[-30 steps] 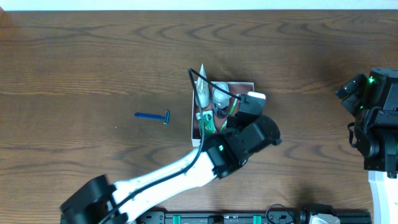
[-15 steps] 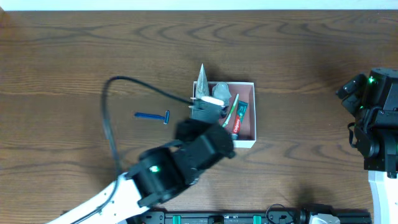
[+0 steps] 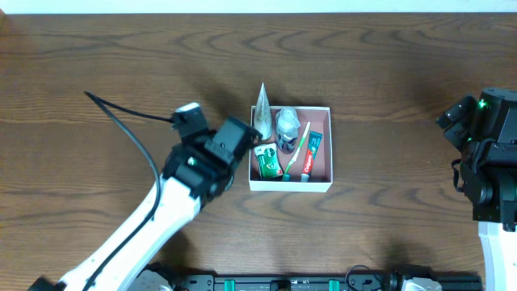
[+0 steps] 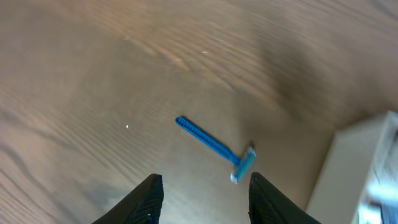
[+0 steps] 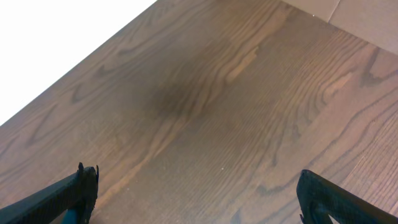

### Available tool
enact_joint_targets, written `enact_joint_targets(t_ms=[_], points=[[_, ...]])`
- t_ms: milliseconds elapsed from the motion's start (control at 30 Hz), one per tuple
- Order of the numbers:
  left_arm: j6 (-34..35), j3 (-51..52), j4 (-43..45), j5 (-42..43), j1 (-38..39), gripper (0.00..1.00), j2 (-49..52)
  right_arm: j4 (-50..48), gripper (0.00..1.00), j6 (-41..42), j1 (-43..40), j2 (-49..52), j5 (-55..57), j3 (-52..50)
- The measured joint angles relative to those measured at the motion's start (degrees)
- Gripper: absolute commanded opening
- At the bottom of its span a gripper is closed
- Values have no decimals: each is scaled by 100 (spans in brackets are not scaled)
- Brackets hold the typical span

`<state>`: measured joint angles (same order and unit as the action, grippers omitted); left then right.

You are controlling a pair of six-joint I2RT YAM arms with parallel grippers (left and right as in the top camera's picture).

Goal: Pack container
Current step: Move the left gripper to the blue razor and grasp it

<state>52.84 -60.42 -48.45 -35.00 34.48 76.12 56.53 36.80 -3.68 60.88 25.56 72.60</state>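
Observation:
The container (image 3: pixel 291 185), a white-walled box with a pink-brown floor, sits mid-table. It holds a green toothpaste box (image 3: pixel 269 161), a toothbrush (image 3: pixel 296 150), a red-and-green tube (image 3: pixel 312 153) and a clear bottle (image 3: pixel 287 123); a white tube (image 3: pixel 262 103) leans over its far left corner. A blue razor (image 4: pixel 214 148) lies on the wood left of the container's corner (image 4: pixel 367 162); the arm hides it in the overhead view. My left gripper (image 4: pixel 205 180) is open and empty, hovering just short of the razor (image 3: pixel 194 129). My right gripper (image 5: pixel 199 180) is open and empty.
The right arm (image 3: pixel 485 153) is parked at the table's right edge, far from the container. A black cable (image 3: pixel 129 113) trails from the left arm over the table's left half. The table is dark wood.
My left arm has swung left from above the container to above the razor, uncovering the container's contents. The right arm has not moved.

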Motion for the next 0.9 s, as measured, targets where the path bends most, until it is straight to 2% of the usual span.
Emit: enact_joint_targets(t_ms=[67, 267, 500, 900], points=[[503, 0, 229, 17, -219, 50, 275, 2, 99, 0, 0, 0, 0, 0], [1545, 2, 1093, 461, -614, 50, 1071, 2, 99, 0, 0, 0, 0, 0], [2522, 2, 1440, 1152, -944, 50, 1967, 0, 99, 0, 0, 0, 0, 0], [3073, 2, 1443, 1746, -1189, 50, 2450, 0, 99, 0, 0, 0, 0, 0]])
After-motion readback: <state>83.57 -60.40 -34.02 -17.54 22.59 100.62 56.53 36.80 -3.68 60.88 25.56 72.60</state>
